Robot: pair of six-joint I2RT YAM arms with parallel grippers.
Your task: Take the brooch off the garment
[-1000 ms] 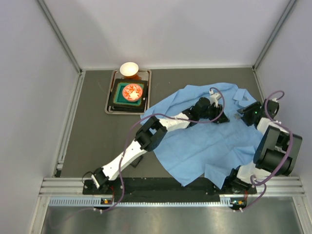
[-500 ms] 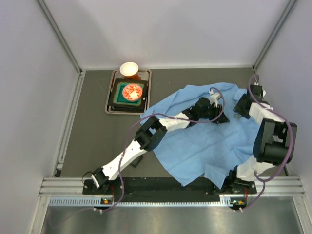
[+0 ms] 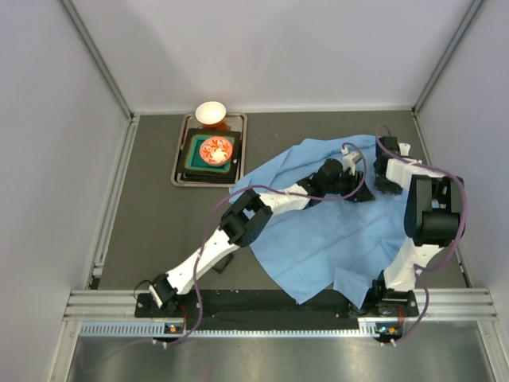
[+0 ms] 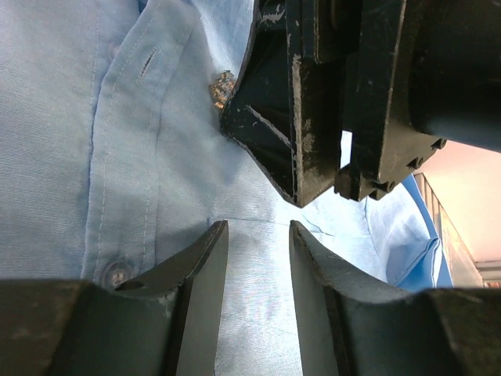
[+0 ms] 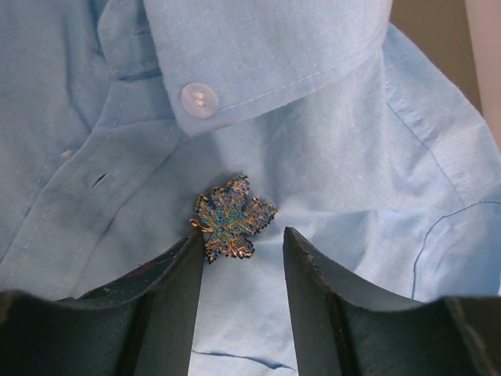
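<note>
The garment (image 3: 334, 239) is a light blue shirt spread on the right half of the table. The brooch (image 5: 232, 217) is a small gold leaf with blue-green stones, pinned just below the collar button. My right gripper (image 5: 241, 239) is open over the shirt. The brooch sits just beyond its left fingertip (image 5: 190, 254). My left gripper (image 4: 258, 235) is open and empty over the shirt front (image 4: 78, 117). In its view the brooch (image 4: 221, 86) peeks out beside the black right gripper (image 4: 313, 117). From above, the left gripper (image 3: 362, 192) and right gripper (image 3: 382, 177) are close together.
A metal tray (image 3: 180, 171) at the back left holds a red bowl of red and white pieces on a green and black square. A white bowl (image 3: 211, 113) stands behind it. Grey walls close in the table on three sides.
My right gripper has turned and come down a little at the shirt's collar, close to the left gripper. The left arm has not moved.
</note>
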